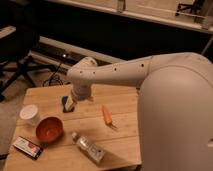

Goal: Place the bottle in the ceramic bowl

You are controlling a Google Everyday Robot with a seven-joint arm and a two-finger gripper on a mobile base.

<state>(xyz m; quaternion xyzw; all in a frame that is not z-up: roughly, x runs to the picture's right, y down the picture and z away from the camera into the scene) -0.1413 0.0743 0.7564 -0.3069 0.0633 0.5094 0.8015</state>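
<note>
The bottle (89, 147) lies on its side on the wooden table (122, 142), near the front edge, cap pointing up-left toward the bowl. The ceramic bowl (49, 129), orange-red and glossy inside, stands just left of the bottle and holds nothing. My gripper (68, 104) hangs at the end of the white arm (115, 75), over the table's middle-left, above and behind both bowl and bottle, apart from them.
A white cup (30, 114) stands left of the bowl. An orange carrot (106, 114) lies mid-table. A flat dark packet (27, 147) lies at the front left corner. An office chair (17, 60) stands off the table's left. The arm's large white body fills the right side.
</note>
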